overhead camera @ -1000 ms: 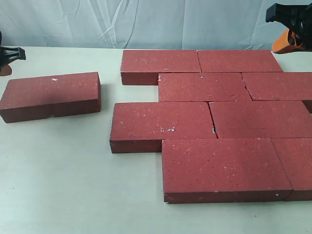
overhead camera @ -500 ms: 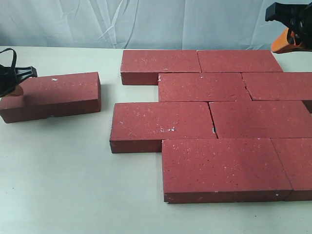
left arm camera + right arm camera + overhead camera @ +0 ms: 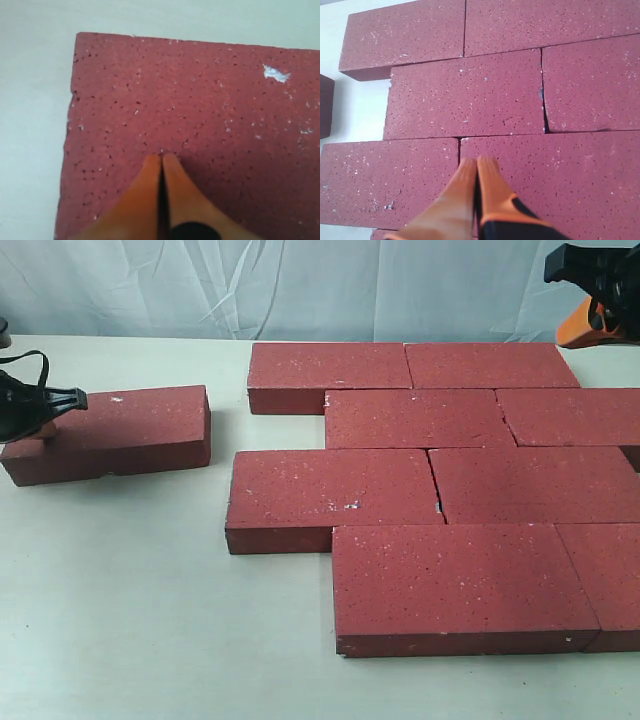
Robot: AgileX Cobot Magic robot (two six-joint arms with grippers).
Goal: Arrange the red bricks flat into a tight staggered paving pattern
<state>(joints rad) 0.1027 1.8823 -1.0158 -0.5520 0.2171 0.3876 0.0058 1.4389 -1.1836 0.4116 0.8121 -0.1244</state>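
**Nine red bricks on a bench.** We show nine red bricks (image 3: 420,420) on a pale, smooth bench (image 3: 130,630). They are flat rectangular slabs of dark-red, rough, pitted material flecked with small white specks. Eight lie flat in four staggered rows of two, from far to near, filling the right half of the scene. Their edges mostly touch, with narrow dark gaps at some joints, and some bricks at the right run past the edge of the exterior view. The ninth, a loose brick (image 3: 120,425), lies flat at the left, well apart from the paved rows, and bears one white chip (image 3: 276,74) on its top face. A wrinkled pale-blue cloth (image 3: 150,290) hangs behind.

We count two grippers, each with orange fingers. The jaws of the left gripper (image 3: 161,160) are clenched on nothing, tips over the left end of the loose brick's top face; we cannot tell whether they touch it. The jaws of the right gripper (image 3: 476,162) are likewise pressed together and empty, above the paved rows at the far right.
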